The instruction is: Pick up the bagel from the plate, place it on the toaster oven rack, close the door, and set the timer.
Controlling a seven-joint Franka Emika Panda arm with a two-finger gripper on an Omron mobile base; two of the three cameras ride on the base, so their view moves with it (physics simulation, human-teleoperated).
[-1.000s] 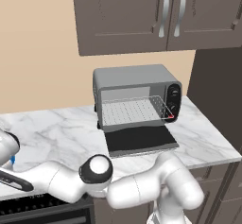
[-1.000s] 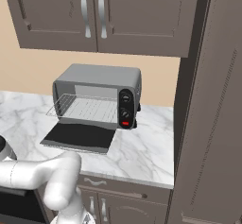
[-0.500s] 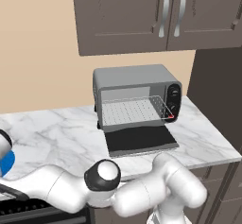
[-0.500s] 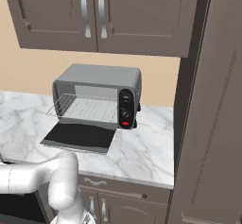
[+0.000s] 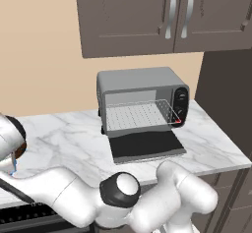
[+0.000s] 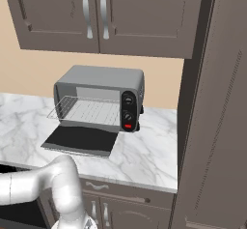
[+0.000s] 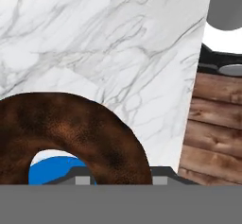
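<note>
The marble counter (image 5: 69,143) carries the toaster oven (image 5: 142,99) at its far right, the door (image 5: 146,146) folded down flat and the toaster oven rack (image 5: 140,115) drawn out bare over it. Well apart, at the counter's left end, the gripper (image 7: 120,178) hangs close over the bagel (image 7: 71,133), the blue plate (image 7: 59,170) showing through its hole. Whether the fingers are spread or pinching the bagel I cannot tell. The pickup looks in hand; next comes a long carry right to the rack
</note>
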